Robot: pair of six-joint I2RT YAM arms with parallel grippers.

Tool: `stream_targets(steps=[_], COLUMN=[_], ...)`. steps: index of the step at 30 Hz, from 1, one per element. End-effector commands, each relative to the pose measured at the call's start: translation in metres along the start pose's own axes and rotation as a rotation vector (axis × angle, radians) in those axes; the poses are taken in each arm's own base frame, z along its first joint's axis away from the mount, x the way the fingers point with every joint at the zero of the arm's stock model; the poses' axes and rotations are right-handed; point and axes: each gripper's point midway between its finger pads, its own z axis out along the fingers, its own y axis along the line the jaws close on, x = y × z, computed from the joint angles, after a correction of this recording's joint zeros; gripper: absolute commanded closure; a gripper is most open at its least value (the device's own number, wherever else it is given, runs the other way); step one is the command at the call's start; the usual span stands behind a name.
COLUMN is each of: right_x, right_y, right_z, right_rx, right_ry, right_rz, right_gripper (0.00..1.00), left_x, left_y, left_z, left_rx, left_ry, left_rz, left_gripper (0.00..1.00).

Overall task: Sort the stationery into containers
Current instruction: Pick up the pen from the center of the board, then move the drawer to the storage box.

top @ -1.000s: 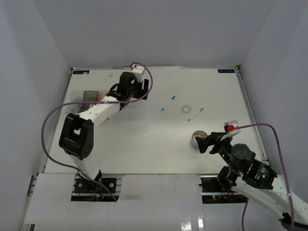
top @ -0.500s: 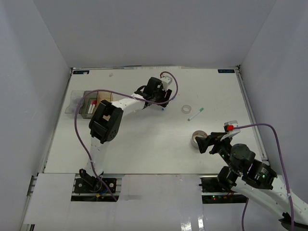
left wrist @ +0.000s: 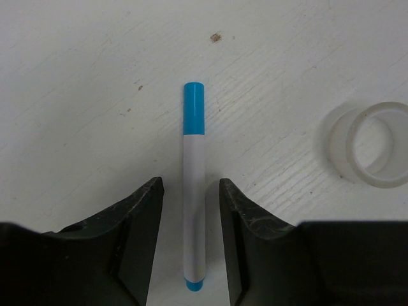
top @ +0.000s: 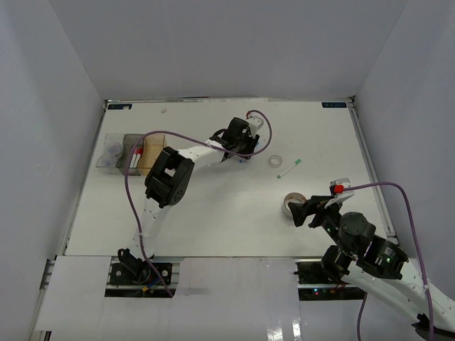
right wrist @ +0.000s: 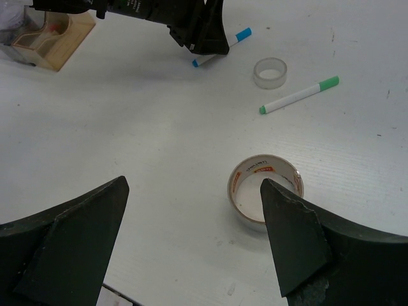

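Observation:
The blue-capped marker (left wrist: pixel 194 185) lies on the table between the fingers of my left gripper (left wrist: pixel 190 191), which is open with a gap on each side of it. In the top view the left gripper (top: pixel 242 150) covers most of that marker. A small whitish tape roll (top: pixel 276 161) and a green-capped marker (top: pixel 289 168) lie just to its right. My right gripper (top: pixel 304 212) is open and empty, hovering beside a larger tape roll (right wrist: pixel 266 191). The clear bin (top: pixel 110 151), smoky grey bin (top: pixel 133 158) and amber bin (top: pixel 153 153) stand in a row at the left.
The grey bin holds markers with red and pink caps. The clear bin holds something small and pale. White walls enclose the table on three sides. The left arm's purple cable loops over the table's left half.
My left arm has moved rightward and down to the blue-capped marker and now straddles it. The right arm has not moved.

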Motion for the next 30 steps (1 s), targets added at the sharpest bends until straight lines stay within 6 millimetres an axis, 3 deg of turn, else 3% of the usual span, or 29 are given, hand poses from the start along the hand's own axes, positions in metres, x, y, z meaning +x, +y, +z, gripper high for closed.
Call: stream_targets(steps=[1,7,8,12,14,15,16,17,20,22,23,26,29,30], right_x=[-0.01,-0.01,-0.01,-0.011,-0.011,-0.011,-0.011,-0.011,-0.013,-0.015,-0.015,-0.017,-0.018,-0.018], right_y=[0.004,0.004,0.004,0.005,0.006,0.006,0.007,0.007,0.008,0.009,0.009,0.011,0.013,0.013], right_z=[0.003,0.002,0.002,0.002,0.002,0.002,0.002,0.002,0.001,0.0,-0.001,-0.002,-0.003,-0.003], right_rx=[-0.01,-0.01,-0.011,-0.016,-0.021,-0.022,-0.027,-0.026,-0.037,-0.044,-0.048,-0.062,-0.076,-0.077], right_ry=[-0.039,-0.04,-0.041,-0.042,-0.042,-0.043,-0.043,-0.044,-0.052,-0.063,-0.065,-0.077,-0.084,-0.084], right_rz=[0.019,0.016,0.017,0.015,0.013,0.013,0.011,0.013,0.015,0.019,0.02,0.025,0.027,0.025], right_gripper=[0.1,0.1,0.1,0.1,0.1,0.1,0.1,0.1,0.1,0.1,0.1,0.1,0.1,0.1], left_x=[-0.013,0.006,0.005,-0.003,-0.011,-0.002,-0.02,-0.023,-0.026,-0.01,-0.019,-0.007,0.002,0.009], left_y=[0.001,0.002,0.009,0.019,0.026,0.035,0.04,0.047,0.081,0.111,0.119,0.168,0.195,0.211], left_z=[-0.003,-0.009,-0.012,-0.044,-0.07,-0.08,-0.102,-0.113,-0.159,-0.183,-0.204,-0.251,-0.279,-0.296], left_rx=[-0.015,-0.038,-0.075,-0.124,-0.146,-0.159,-0.173,-0.194,-0.278,-0.334,-0.357,-0.452,-0.503,-0.553], left_ry=[-0.025,0.012,0.003,-0.036,-0.064,-0.049,-0.094,-0.104,-0.122,-0.103,-0.135,-0.147,-0.153,-0.162], left_rz=[0.021,0.024,0.024,0.039,0.039,0.032,0.03,0.028,-0.008,-0.046,-0.057,-0.109,-0.132,-0.155], left_gripper=[0.5,0.76,0.86,0.91,0.95,0.95,0.95,0.95,0.95,0.94,0.94,0.94,0.94,0.93])
